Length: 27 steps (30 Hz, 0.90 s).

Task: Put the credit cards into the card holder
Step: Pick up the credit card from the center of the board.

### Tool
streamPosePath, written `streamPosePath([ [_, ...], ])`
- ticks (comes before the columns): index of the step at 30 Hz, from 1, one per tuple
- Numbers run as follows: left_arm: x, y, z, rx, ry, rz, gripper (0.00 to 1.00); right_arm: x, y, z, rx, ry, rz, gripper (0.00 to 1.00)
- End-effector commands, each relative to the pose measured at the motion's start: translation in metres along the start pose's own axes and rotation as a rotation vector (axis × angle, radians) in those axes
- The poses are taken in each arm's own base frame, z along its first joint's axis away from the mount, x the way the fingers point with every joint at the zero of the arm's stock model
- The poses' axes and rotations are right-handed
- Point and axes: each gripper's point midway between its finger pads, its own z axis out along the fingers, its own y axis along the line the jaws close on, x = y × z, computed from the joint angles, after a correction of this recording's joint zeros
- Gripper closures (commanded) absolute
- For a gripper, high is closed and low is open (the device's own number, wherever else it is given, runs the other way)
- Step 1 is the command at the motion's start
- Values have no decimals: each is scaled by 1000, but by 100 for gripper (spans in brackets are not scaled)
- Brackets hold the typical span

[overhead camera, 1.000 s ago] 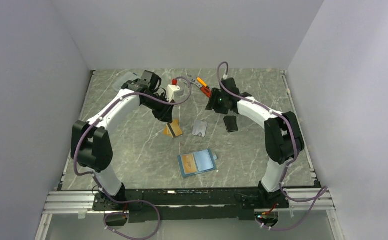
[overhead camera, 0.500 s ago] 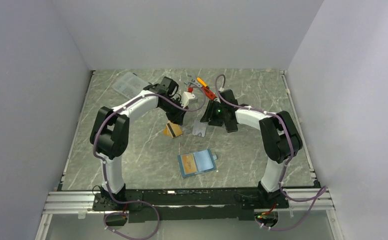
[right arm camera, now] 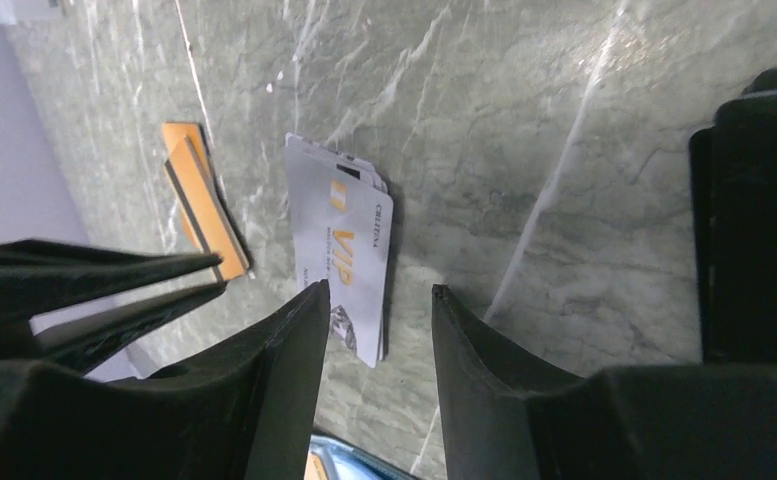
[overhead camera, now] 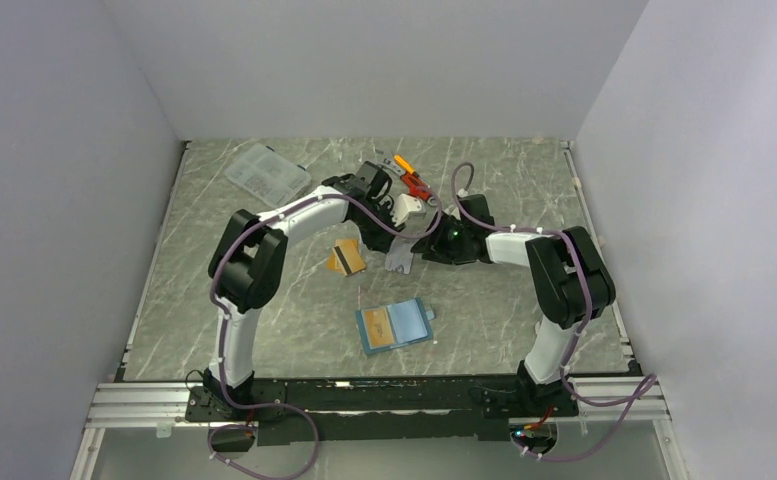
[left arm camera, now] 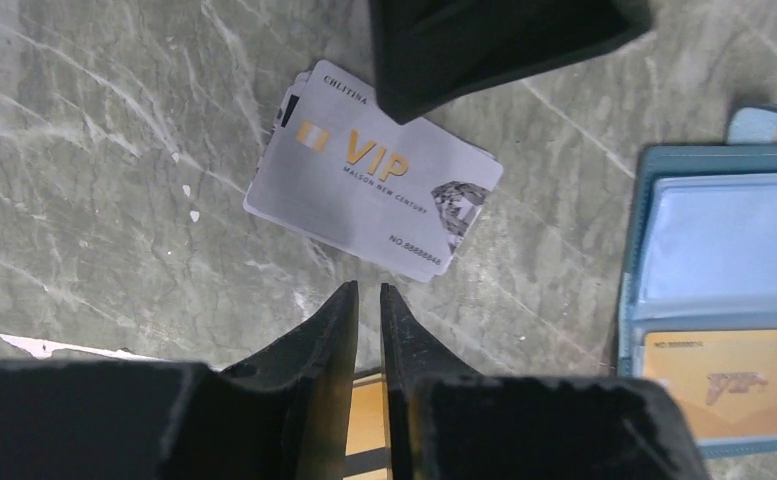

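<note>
Two grippers hung close together over the far middle of the table [overhead camera: 264,300], both aimed at a silver-grey VIP card [left arm camera: 369,190] that lay flat, print up, on top of another card whose edges peeked out beneath it. The left gripper [left arm camera: 364,290] hovered near that card's long edge, its fingers drawn almost together with only a thin slit between them and nothing in it. The right gripper [right arm camera: 379,295] had its fingers spread and empty. Just beside the silver card lay the orange-gold cards [overhead camera: 346,259], overlapping, with a dark stripe showing. The card holder [overhead camera: 396,326] lay open nearer the arm bases, apart from the loose cards, with one orange card [left arm camera: 726,383] in a pocket beside a light-blue one
</note>
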Motion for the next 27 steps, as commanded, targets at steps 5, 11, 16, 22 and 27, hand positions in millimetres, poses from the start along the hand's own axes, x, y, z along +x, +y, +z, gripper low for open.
streamPosePath([
  [5,6,9,13,-67,53,62,81,10,10,6,-102,31,38,57],
  [11,2,6,17,-68,52,72,82,12,6,5,-94,30,49,58],
  [16,-5,5,21,-67,50,89,82,14,0,4,-82,27,63,58],
  [22,-3,2,29,-63,61,99,83,15,-4,5,-63,27,65,64],
  [27,2,-3,36,-72,89,134,83,14,-6,2,-51,17,67,64],
])
